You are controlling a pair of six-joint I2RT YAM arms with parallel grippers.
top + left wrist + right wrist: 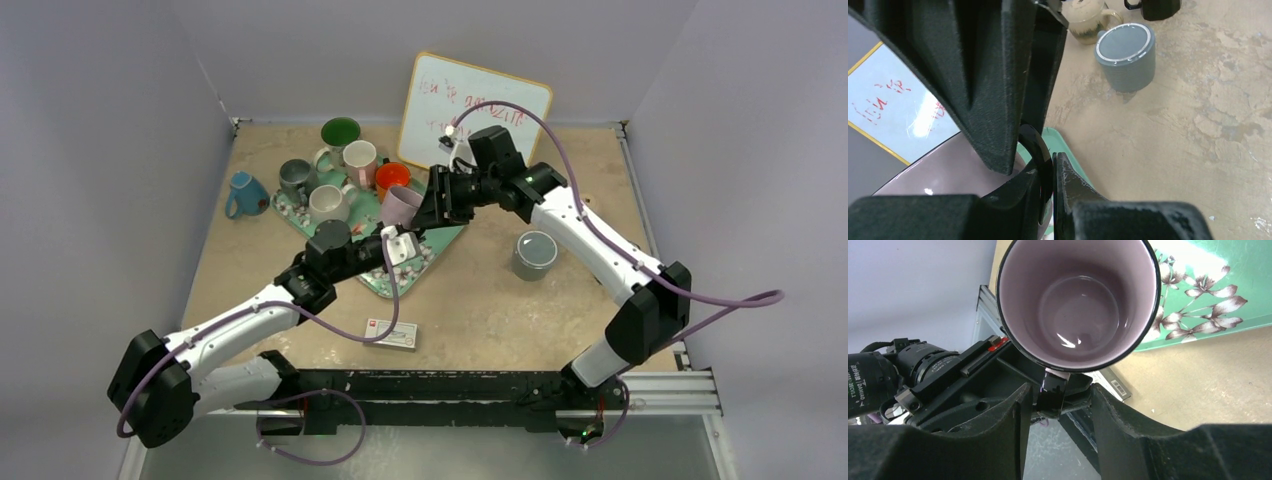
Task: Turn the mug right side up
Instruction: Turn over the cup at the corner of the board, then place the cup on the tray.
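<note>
- Mug (403,205), lilac with a black rim and a black handle, hangs clear of the worktop (480,310), above the 3 o'clock corner of the green flowered tray (365,205).
- It is tipped, with its mouth turned toward 3 o'clock; the right wrist view looks straight into its glossy inside.
- Left gripper (1050,170) reaches in from 7 o'clock. Its jaws stand narrow, pinched on the loop of the handle, which runs between them.
- Right gripper (1060,395) lies at 3 o'clock, just beside the mug's mouth. Its jaws stand apart, and neither pad touches the mug.
- In the right wrist view, the handle and the tips of the left jaws show in the gap between the right fingers (998,430), with the mug's rim at 12 o'clock of that gap.
- Grey mug (535,255) stands base up on the worktop, well apart at 4 o'clock of the held mug.
- Other mugs (330,203) crowd the tray from 9 to 11 o'clock of the held one.
</note>
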